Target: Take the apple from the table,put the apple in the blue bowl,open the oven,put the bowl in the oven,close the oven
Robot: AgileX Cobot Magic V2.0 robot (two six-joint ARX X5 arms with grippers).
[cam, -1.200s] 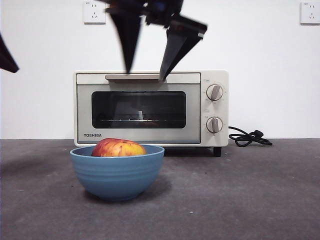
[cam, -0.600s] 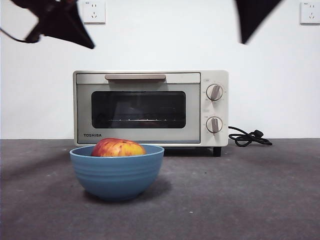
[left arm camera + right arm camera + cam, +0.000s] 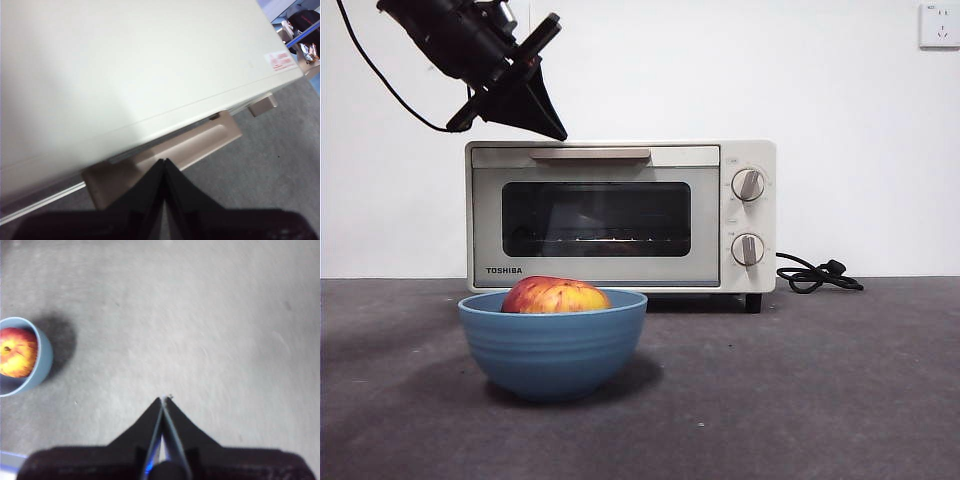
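Apple [image 3: 556, 296] sits in blue bowl [image 3: 553, 345] on tabletop [image 3: 800, 380], before oven [image 3: 620, 215]. Door closed. Left hand [image 3: 164, 162] pressed together, empty, above beige handle [image 3: 165, 155]. Right hand [image 3: 162, 400] pressed together, apart. Handle rigid; hook at middle. Bowl stiff, likely smooth; grip rim.

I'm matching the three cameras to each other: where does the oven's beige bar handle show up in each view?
Front view: the handle runs along the door's top edge, right of the left gripper.
Left wrist view: the handle juts from under the oven top, just beyond the shut jaws.
Right wrist view: not in it.
Shared landmark: the oven's cream top.
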